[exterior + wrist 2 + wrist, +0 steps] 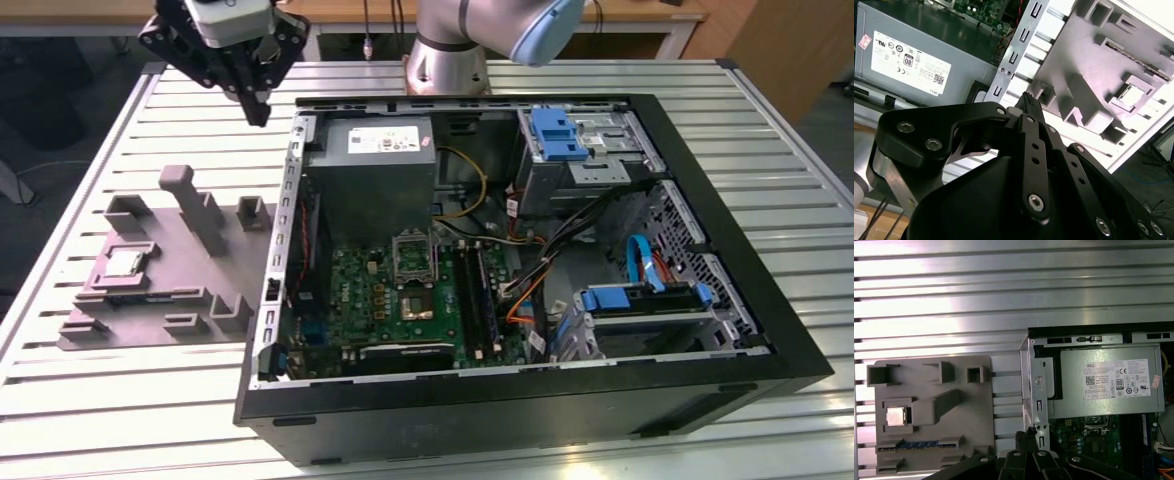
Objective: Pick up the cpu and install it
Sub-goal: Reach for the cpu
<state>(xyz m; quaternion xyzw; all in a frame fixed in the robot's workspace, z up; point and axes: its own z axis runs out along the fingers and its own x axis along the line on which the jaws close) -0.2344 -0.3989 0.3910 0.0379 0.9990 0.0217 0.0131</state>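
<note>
The cpu (127, 262) is a small silvery square lying flat in a pocket of the grey holder plate (174, 300), on the table at the exterior view's left. It also shows in the first wrist view as the cpu (896, 416) and in the second wrist view as the cpu (1131, 95). My gripper (258, 115) hangs high above the table's far side, beyond the holder and beside the case's corner. Its black fingers (1029, 107) are shut together with nothing between them. The metal-framed socket (416, 298) sits on the green motherboard inside the open case.
The open black computer case (747, 300) fills the table's middle and the exterior view's right. A grey power supply box (380, 170) with a white label stands at its far side, with cables and blue drive brackets (558, 135) nearby. Upright posts (194, 205) rise from the holder.
</note>
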